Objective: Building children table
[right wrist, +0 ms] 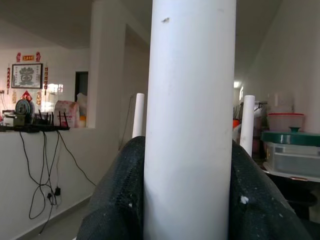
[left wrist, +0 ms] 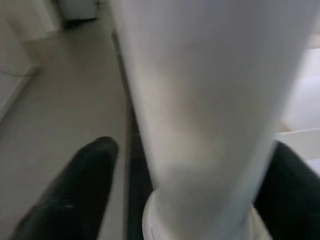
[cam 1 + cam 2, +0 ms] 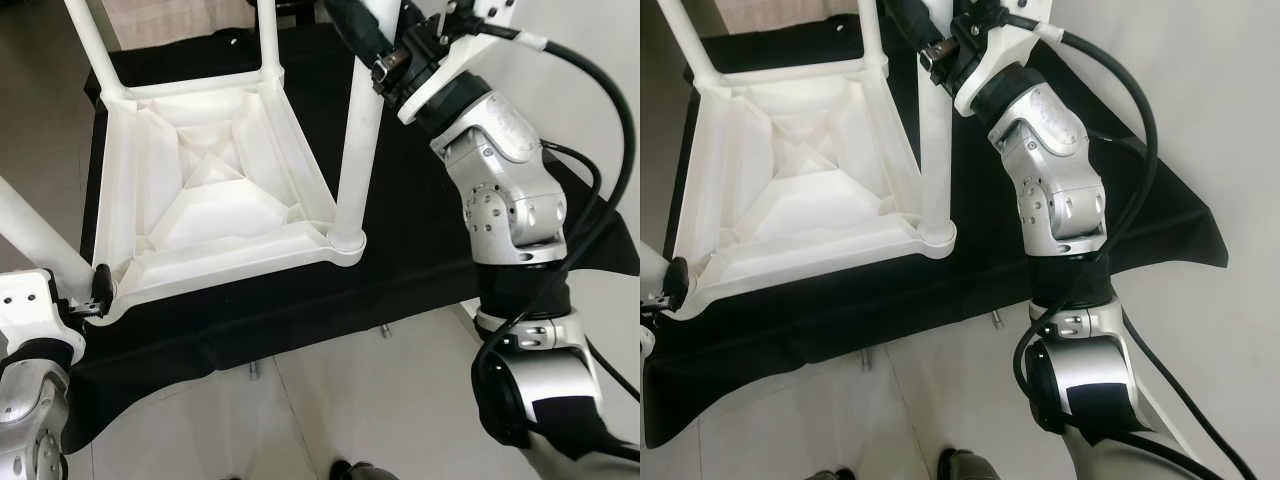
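White table legs sit between the fingers of both: right gripper [image 1: 187, 200] clamped high, left gripper [image 2: 190, 190] open near the socket.

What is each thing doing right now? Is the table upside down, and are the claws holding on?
Table top: upside down on the black cloth, underside up.
Near right leg: upright in its corner socket.
Near left leg: in its corner, leaning outward.
Right claw: shut on the near right leg.
Left claw: open around the near left leg's base.

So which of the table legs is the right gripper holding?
The near-right leg, standing in the corner socket closest to the robot's right side. The right gripper clamps it high up; the left gripper is open around the near-left leg.
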Controlling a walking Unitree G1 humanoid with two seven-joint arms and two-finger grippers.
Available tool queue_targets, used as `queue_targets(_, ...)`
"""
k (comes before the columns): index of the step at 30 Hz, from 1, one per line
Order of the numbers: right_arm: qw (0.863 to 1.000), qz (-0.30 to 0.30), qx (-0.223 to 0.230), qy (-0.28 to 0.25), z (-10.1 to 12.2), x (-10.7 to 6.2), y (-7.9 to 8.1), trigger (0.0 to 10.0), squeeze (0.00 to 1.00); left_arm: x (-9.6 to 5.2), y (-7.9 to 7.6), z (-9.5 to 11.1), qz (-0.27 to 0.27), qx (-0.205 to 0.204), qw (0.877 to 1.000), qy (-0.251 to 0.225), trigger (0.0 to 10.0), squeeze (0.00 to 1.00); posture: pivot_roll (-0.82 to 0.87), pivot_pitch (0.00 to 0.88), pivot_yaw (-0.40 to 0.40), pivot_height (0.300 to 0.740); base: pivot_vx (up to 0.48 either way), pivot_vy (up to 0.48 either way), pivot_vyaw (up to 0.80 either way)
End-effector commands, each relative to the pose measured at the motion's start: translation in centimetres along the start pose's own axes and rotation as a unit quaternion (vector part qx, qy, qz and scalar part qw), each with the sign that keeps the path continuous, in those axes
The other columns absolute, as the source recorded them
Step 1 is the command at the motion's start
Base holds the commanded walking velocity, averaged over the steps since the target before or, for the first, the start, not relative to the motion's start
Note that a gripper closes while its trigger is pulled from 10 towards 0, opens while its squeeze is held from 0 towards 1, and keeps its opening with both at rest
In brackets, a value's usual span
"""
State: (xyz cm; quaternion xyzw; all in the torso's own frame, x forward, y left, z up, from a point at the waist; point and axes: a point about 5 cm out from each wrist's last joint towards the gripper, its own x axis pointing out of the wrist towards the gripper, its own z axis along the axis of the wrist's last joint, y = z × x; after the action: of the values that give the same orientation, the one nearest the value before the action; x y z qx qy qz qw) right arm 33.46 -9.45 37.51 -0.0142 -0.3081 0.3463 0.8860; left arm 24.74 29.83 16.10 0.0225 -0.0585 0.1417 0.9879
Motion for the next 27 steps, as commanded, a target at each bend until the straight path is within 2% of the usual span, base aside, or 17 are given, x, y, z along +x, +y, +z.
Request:
queue_targets(1,0.992,0.007,0.026,0.120,-4.8,-1.1,0.4,10.0,0.00,0.0,1.6,-0.5,0.024,0.006,1.000,0.011,0.0,0.00,-0.05,0.245,-0.057,0.740,0.000,0.000,0.00)
queue_targets(10,0.992,0.001,0.027,0.121,-4.8,-1.1,0.5,10.0,0.00,1.4,2.0,0.2,0.019,0.001,1.000,-0.010,0.0,0.00,-0.06,0.244,-0.055,0.740,0.000,0.000,0.00)
queue_targets(11,0.992,-0.005,0.027,0.124,-5.0,-1.1,0.5,10.0,0.00,2.4,2.6,1.7,0.021,0.005,0.999,-0.036,0.0,0.00,-0.05,0.238,-0.051,0.740,0.000,0.000,0.00)
queue_targets(12,0.992,-0.005,0.027,0.124,-5.0,-1.1,0.5,10.0,0.00,2.4,2.6,1.7,0.021,0.005,0.999,-0.036,0.0,0.00,-0.05,0.238,-0.051,0.740,0.000,0.000,0.00)
queue_targets(15,0.991,-0.015,0.027,0.130,-5.2,-1.2,0.4,10.0,0.00,3.3,3.5,4.4,0.026,0.019,0.997,-0.076,0.0,0.00,-0.05,0.233,-0.047,0.740,0.000,0.000,0.00)
queue_targets(16,0.991,-0.015,0.027,0.130,-5.2,-1.2,0.4,10.0,0.00,3.3,3.5,4.4,0.026,0.019,0.997,-0.076,0.0,0.00,-0.05,0.233,-0.047,0.740,0.000,0.000,0.00)
queue_targets(17,0.990,-0.025,0.026,0.136,-5.5,-1.3,0.2,10.0,0.00,3.9,4.0,6.2,0.026,0.029,0.994,-0.100,0.0,0.00,-0.05,0.232,-0.047,0.740,0.000,0.000,0.00)
queue_targets(19,0.990,-0.025,0.026,0.136,-5.5,-1.3,0.2,10.0,0.00,3.9,4.0,6.2,0.026,0.029,0.994,-0.100,0.0,0.00,-0.05,0.232,-0.047,0.740,0.000,0.000,0.00)
queue_targets(20,0.987,-0.048,0.027,0.151,-6.1,-1.4,-0.3,10.0,0.00,4.7,4.5,8.8,0.023,0.041,0.990,-0.134,0.0,0.00,-0.04,0.228,-0.043,0.740,0.000,0.000,0.00)
queue_targets(21,0.977,-0.107,0.031,0.184,-7.5,-1.7,-1.4,10.0,0.00,6.0,5.3,14.4,0.012,0.066,0.977,-0.202,0.0,0.00,-0.02,0.223,-0.033,0.740,0.000,0.000,0.00)
queue_targets(22,0.977,-0.107,0.031,0.184,-7.5,-1.7,-1.4,10.0,0.00,6.0,5.3,14.4,0.012,0.066,0.977,-0.202,0.0,0.00,-0.02,0.223,-0.033,0.740,0.000,0.000,0.00)
queue_targets(24,0.970,-0.132,0.032,0.200,-8.1,-2.0,-1.8,10.0,0.00,6.3,5.5,16.6,0.007,0.077,0.971,-0.227,0.0,0.00,-0.01,0.221,-0.028,0.740,0.000,0.000,0.00)
queue_targets(26,0.970,-0.132,0.032,0.200,-8.1,-2.0,-1.8,10.0,0.00,6.3,5.5,16.6,0.007,0.077,0.971,-0.227,0.0,0.00,-0.01,0.221,-0.028,0.740,0.000,0.000,0.00)
queue_targets(27,0.959,-0.168,0.034,0.224,-9.1,-2.5,-2.6,10.0,0.00,6.9,5.1,19.6,-0.007,0.091,0.962,-0.259,0.0,0.00,0.01,0.218,-0.012,0.740,0.000,0.000,0.00)
